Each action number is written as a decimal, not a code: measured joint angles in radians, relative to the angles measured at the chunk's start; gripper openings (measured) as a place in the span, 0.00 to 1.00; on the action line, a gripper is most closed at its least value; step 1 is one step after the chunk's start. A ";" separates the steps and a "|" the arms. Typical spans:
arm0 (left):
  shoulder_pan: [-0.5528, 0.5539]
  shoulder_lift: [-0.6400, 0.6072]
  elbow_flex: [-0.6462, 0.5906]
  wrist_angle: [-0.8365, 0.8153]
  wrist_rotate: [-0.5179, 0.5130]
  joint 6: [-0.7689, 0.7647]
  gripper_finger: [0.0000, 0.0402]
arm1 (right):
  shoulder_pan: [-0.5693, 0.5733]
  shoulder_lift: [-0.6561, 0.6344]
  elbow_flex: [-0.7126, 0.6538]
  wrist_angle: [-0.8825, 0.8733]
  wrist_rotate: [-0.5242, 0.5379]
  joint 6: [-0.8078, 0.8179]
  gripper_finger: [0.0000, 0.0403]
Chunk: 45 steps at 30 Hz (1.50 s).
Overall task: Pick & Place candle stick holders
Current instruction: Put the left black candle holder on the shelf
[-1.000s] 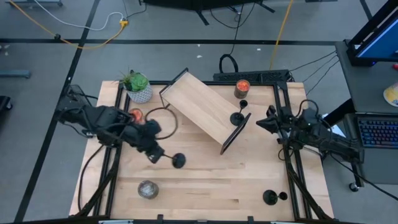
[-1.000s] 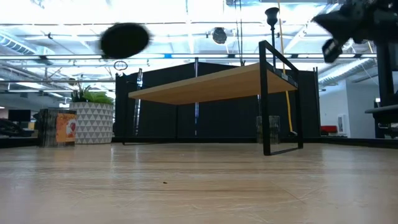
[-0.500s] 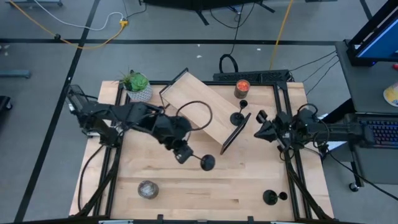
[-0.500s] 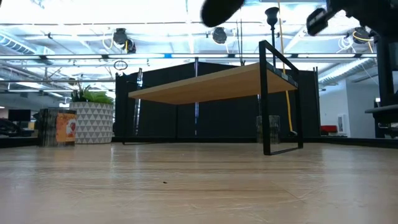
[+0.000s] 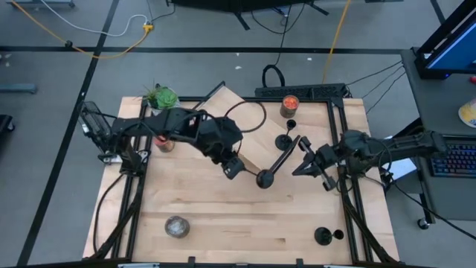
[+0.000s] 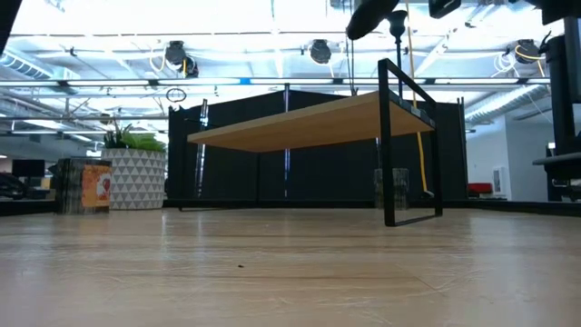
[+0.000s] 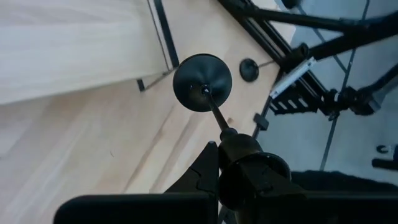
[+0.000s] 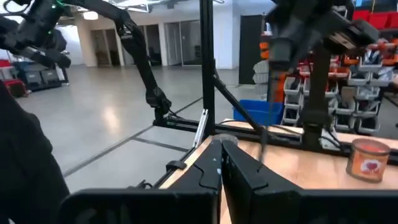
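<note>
One holder (image 5: 284,141) stands on the shelf (image 5: 227,117); another (image 5: 322,237) sits near the table's (image 5: 223,216) corner.

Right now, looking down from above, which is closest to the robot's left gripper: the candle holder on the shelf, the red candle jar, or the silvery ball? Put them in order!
Measured from the left gripper, shut on a candle holder of its own:
1. The holder on the shelf, near the shelf's right end.
2. The red candle jar, at the table's back edge.
3. The silvery ball, near the front left.
</note>
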 joint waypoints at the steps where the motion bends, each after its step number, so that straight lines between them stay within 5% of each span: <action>1: 0.008 0.000 0.000 -0.002 -0.003 0.001 0.04 | 0.007 0.008 0.005 0.000 0.020 -0.005 0.00; 12: 0.047 0.000 0.000 0.075 0.001 0.061 0.04 | 0.070 0.172 0.160 -0.085 0.228 -0.142 0.07; 27: 0.002 0.012 0.000 0.071 -0.029 0.105 0.04 | 0.073 0.391 0.535 -0.462 0.315 -0.171 0.28; 45: -0.154 0.013 -0.001 0.133 -0.197 0.026 0.04 | 0.209 0.613 0.747 -0.539 0.423 -0.143 0.34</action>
